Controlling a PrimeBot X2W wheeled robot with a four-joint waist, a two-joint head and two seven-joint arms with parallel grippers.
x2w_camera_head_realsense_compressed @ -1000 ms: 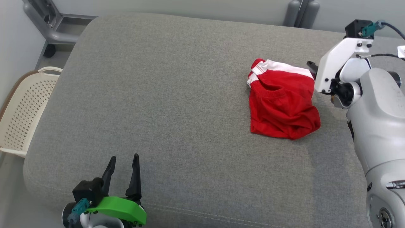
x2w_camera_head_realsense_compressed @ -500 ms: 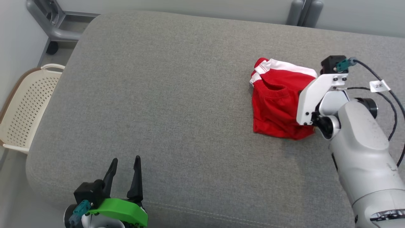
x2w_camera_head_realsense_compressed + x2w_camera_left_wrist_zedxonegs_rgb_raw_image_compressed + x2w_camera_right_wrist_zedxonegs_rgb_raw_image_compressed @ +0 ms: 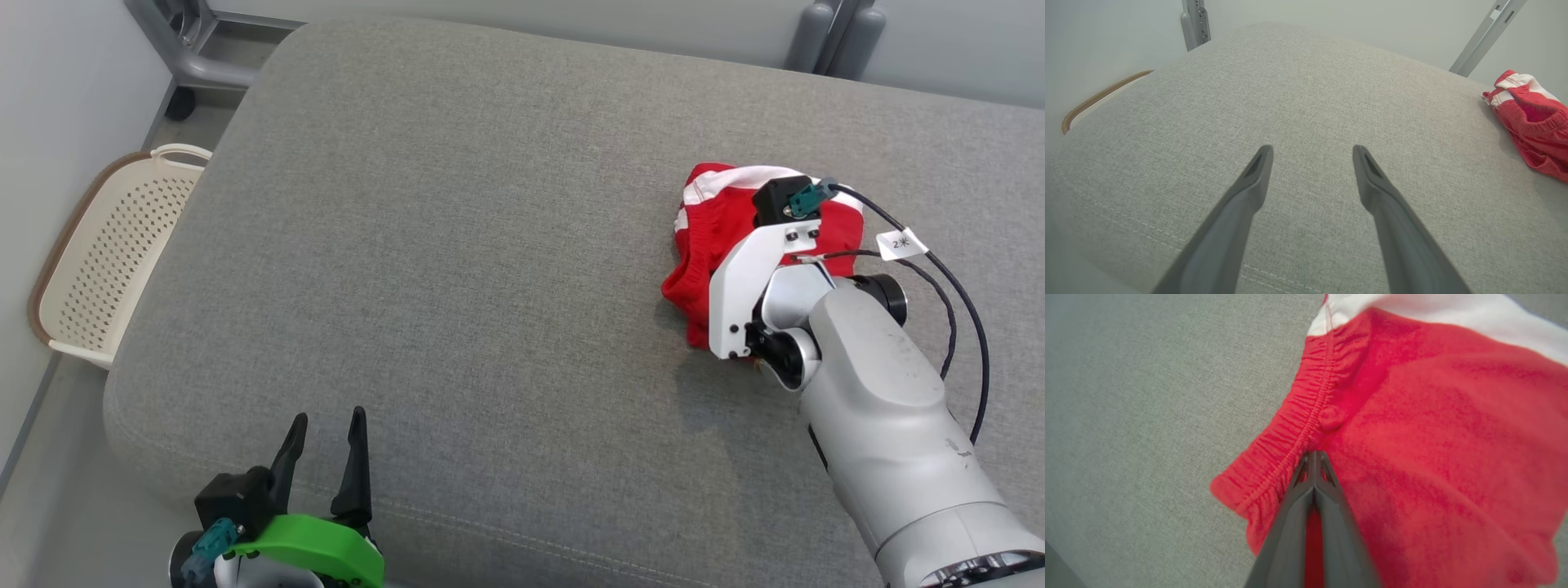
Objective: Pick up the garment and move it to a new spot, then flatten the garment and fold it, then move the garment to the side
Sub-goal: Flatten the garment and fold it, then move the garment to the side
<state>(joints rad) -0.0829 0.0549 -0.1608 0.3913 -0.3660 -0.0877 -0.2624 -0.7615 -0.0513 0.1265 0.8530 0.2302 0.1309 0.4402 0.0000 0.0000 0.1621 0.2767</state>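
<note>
The garment [image 3: 700, 245] is a crumpled pair of red shorts with a white band, lying at the right of the grey cushion [image 3: 457, 245]. My right arm's white wrist [image 3: 747, 286] leans over it and hides much of it in the head view. In the right wrist view my right gripper [image 3: 1313, 455] is shut, its tips pinching the red cloth just beside the elastic waistband [image 3: 1306, 416] of the garment [image 3: 1433, 437]. My left gripper [image 3: 326, 414] stands open and empty near the cushion's front edge. The left wrist view shows that same gripper [image 3: 1312, 149] and, far to its right, the garment [image 3: 1535, 126].
A cream perforated basket [image 3: 106, 253] sits on the floor left of the cushion. A grey metal frame [image 3: 196, 49] stands behind the far left corner, and grey posts [image 3: 833, 37] rise at the back right. Black cables [image 3: 955, 294] loop off the right wrist.
My right arm has swung in from the garment's right and down onto it, and its gripper has shut on the cloth, bunching it. The head camera has shifted. The left gripper has stayed put.
</note>
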